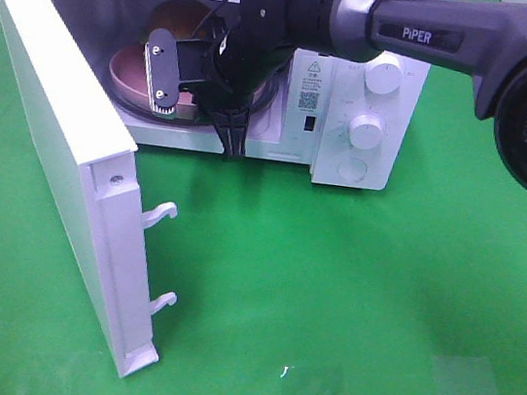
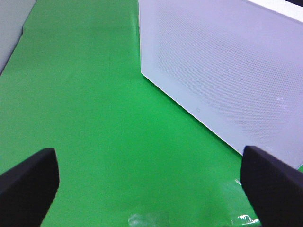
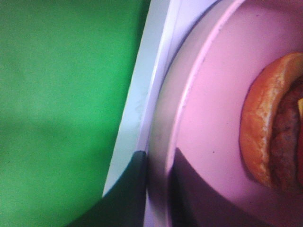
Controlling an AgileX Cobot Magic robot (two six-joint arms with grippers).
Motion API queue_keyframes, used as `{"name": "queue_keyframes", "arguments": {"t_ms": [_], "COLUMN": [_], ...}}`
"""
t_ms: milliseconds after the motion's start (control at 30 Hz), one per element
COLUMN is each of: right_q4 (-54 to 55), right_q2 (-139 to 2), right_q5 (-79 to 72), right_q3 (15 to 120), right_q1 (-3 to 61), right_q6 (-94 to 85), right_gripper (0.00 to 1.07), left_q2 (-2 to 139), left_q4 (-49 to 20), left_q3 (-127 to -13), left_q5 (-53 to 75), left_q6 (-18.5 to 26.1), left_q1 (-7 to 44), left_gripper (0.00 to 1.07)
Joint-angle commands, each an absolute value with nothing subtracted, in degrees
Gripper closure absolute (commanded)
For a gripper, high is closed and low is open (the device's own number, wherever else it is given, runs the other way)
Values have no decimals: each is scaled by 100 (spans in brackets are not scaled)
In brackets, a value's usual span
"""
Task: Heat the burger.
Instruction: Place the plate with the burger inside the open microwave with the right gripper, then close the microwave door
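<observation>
While my right tool (image 3: 158,152) straddles the rim of the pink plate (image 3: 208,118), clamped or loose I cannot tell, retreating could drag it and topple the burger (image 3: 270,127) just ahead.

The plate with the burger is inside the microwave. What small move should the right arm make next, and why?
Probably open the right gripper fully to let go of the plate. The plate, with the burger on it, already lies inside the microwave, yet the fingers sit close on either side of its rim; pulling back might drag it out.
</observation>
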State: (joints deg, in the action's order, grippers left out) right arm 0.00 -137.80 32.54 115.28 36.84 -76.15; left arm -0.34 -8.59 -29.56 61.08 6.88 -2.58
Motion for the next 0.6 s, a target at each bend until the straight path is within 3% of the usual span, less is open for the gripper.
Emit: {"name": "queue_keyframes", "arguments": {"t_ms": [33,300,600], "right_q4": [52,52,46], "right_q2": [-13745,-13745,-13745], "right_q5": [3083,3083,3174], "right_q3": [11608,11608,11608], "right_q1": [3661,3661,3661], "right_q6": [-7506,-7483,-7420], "right_gripper": [93,71,66], "left_q2": [-126,-126,-126], "left_q4": [-859,-859,-859], "left_q3": [-2962,-2962,-2962], "left_q5": [6119,6119,6119], "left_q6": [682,682,682], "left_q1": [-223,-223,-223], "left_gripper": [10,10,10]}}
